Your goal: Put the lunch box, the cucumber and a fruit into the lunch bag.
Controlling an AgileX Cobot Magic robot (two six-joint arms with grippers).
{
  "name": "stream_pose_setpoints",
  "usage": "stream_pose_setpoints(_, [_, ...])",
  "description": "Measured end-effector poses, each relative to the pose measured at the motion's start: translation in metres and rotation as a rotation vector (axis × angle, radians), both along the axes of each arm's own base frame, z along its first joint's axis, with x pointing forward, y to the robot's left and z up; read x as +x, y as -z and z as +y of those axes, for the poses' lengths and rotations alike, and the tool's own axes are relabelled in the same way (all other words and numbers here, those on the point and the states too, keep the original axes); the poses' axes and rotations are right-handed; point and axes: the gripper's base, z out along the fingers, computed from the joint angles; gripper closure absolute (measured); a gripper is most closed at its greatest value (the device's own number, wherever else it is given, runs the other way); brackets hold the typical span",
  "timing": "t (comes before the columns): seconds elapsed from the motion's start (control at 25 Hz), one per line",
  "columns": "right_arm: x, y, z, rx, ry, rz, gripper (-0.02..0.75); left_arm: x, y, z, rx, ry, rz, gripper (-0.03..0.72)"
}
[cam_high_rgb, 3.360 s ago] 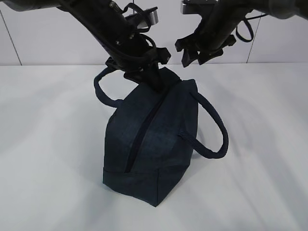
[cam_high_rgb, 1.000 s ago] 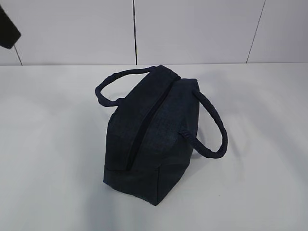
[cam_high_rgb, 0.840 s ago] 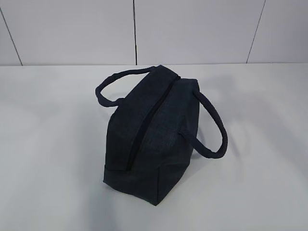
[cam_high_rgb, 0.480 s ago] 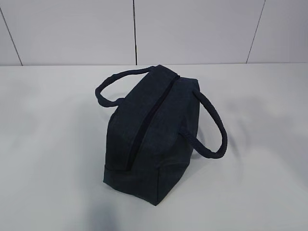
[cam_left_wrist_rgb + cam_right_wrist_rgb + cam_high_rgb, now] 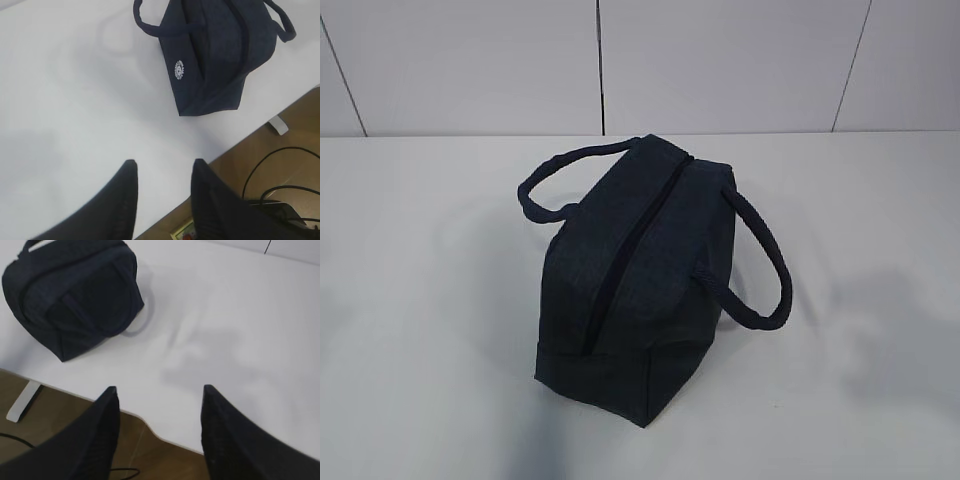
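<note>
The lunch bag (image 5: 640, 290) stands alone near the middle of the white counter (image 5: 430, 300), a boxy dark navy fabric bag with its zipper (image 5: 620, 262) running along the top ridge as a dark line from the far end down toward the near end; from this slanted exterior view the top looks drawn together, and nothing of the inside shows. One loop handle (image 5: 552, 175) arcs out on the left side of the bag, and the other handle (image 5: 760, 265) hangs down on the right, its lower curve resting close to the counter. No arm appears in the exterior view. In the left wrist view the left claw (image 5: 162, 167) hangs above the counter near its front edge, its two dark fingers parted by a moderate gap with only bare counter between them, holding nothing; the bag lies well apart from it, farther up the picture, with a small round white emblem (image 5: 179, 69) on the left side panel facing the camera. Below the counter edge in that view, a brown floor (image 5: 295, 125) carries black cables (image 5: 270, 185). In the right wrist view the right claw (image 5: 160, 395) stands wider apart, also empty, above the counter's front edge, with the bag well apart at the upper left and a white counter leg (image 5: 20, 400) visible beneath the edge. The lunch box, the cucumber and the fruit cannot be seen in any of the three views.
</note>
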Motion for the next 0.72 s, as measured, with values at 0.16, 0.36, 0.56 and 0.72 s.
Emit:
stream_pose_setpoints(0.16, [0.001,0.033,0.000,0.006,0.006,-0.033,0.340,-0.025,0.018,0.014,-0.029,0.000,-0.050,0.450])
stream_pose_setpoints(0.36, [-0.002,0.073,-0.003,-0.015,0.021,-0.061,0.340,-0.050,0.035,0.029,-0.070,0.000,-0.118,0.450])
stream_pose_setpoints(0.56, [-0.007,0.097,-0.005,-0.021,0.024,-0.079,0.340,-0.065,0.061,0.038,-0.070,0.001,-0.120,0.450])
stream_pose_setpoints(0.72, [-0.011,0.099,-0.007,-0.019,0.026,-0.103,0.340,-0.065,0.087,0.038,-0.044,0.001,-0.076,0.450])
